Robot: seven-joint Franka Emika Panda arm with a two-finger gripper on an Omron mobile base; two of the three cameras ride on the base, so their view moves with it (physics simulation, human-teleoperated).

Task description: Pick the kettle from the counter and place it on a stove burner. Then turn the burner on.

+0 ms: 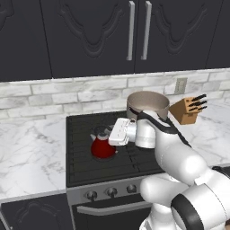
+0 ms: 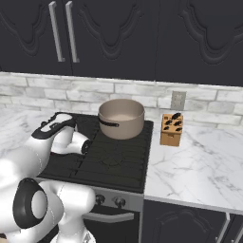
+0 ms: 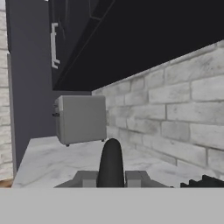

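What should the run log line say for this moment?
phase: placing | gripper: shut on kettle handle | kettle: on stove burner, front left | pot: rear burner | burner knobs: untouched

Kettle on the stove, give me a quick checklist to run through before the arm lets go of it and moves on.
1. Kettle over the stovetop, not the counter: ok, it sits on the black grate.
2. Kettle centred on one stove burner: cannot tell, the kettle hides the burner under it.
3. Kettle upright: ok in the left base view.
4. Claw shut on the kettle's black handle: ok, the handle rises between the fingertips in the hand view.
5. Beige pot apart from the kettle: ok, it stands at the rear right.
6. Knobs on the stove front free to reach: ok.
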